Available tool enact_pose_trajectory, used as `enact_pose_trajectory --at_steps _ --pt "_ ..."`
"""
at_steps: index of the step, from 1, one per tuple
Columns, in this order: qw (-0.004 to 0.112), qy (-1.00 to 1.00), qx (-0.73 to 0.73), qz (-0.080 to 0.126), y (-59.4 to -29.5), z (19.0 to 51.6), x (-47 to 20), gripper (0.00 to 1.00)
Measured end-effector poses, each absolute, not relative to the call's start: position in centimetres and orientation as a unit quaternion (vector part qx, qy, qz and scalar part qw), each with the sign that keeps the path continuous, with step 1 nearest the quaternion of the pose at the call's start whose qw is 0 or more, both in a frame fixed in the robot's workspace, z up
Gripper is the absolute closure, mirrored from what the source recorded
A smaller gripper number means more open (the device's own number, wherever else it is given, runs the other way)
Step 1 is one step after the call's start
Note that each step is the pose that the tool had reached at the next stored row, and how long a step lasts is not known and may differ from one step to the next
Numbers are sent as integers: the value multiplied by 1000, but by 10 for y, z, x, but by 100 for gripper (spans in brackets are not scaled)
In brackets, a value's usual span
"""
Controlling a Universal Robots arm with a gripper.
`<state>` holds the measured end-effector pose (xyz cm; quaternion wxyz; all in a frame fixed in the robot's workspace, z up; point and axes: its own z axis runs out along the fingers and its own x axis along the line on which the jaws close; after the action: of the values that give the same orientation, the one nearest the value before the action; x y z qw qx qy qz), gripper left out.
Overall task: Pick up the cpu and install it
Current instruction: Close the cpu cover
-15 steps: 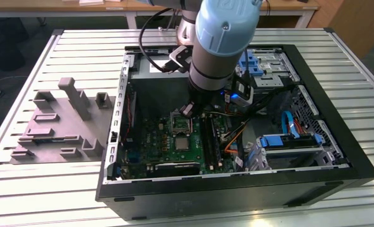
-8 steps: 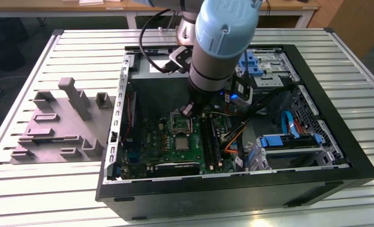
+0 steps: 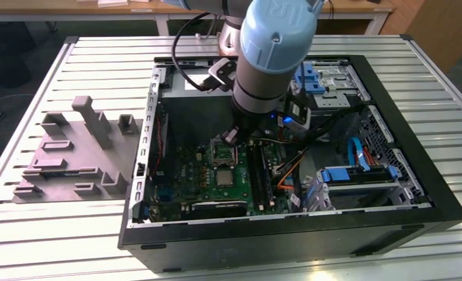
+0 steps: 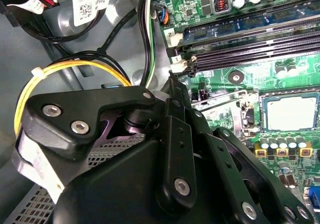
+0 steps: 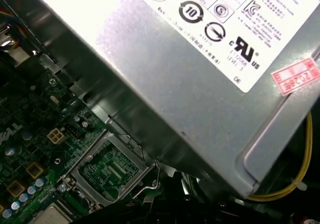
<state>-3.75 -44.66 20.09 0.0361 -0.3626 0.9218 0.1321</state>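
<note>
The cpu (image 3: 226, 177) is a small silvery square lying flat in its socket on the green motherboard inside the open computer case (image 3: 403, 193). It also appears in both wrist views (image 4: 291, 112) (image 5: 49, 216). The socket's metal hold-down frame (image 3: 222, 153) (image 5: 107, 169) stands flipped open beside it, and a thin wire lever (image 4: 220, 100) runs along the socket. My gripper (image 3: 233, 139) (image 4: 172, 79) hangs inside the case just past that open frame, near the power supply and apart from the cpu. It is shut, and I see nothing between its fingers.
The power supply box (image 5: 200, 74) is close to the gripper. Memory slots (image 4: 250, 49) run beside the socket. Yellow and black cables (image 4: 75, 67) loop behind the gripper. Blue drive cages (image 3: 356, 172) fill the case's right. A grey moulded fixture plate (image 3: 67, 158) lies on the slatted table at the exterior view's left.
</note>
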Motion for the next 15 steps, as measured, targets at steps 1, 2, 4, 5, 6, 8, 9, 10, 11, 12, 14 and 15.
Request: enact_pose_trajectory --at_steps 1,2,4,5,6,8,9,10,11,12,14,15 --pt "36 922 -363 132 -446 200 -38 89" --pt "36 922 -363 132 -445 200 -38 89" --pt "36 922 -363 132 -444 199 -38 89" --pt "36 922 -363 132 -444 199 -39 89" --pt "36 922 -363 132 -444 199 -39 89" --pt "36 921 -364 132 -444 199 -40 89" --pt "35 921 -364 131 -444 199 -40 89" --pt "35 922 -365 129 -444 199 -40 89" --pt "33 922 -365 126 -444 199 -40 89" --pt "32 922 -365 123 -443 199 -40 89" --pt "30 923 -366 118 -443 199 -41 89" --pt "29 923 -366 116 -443 199 -41 89"
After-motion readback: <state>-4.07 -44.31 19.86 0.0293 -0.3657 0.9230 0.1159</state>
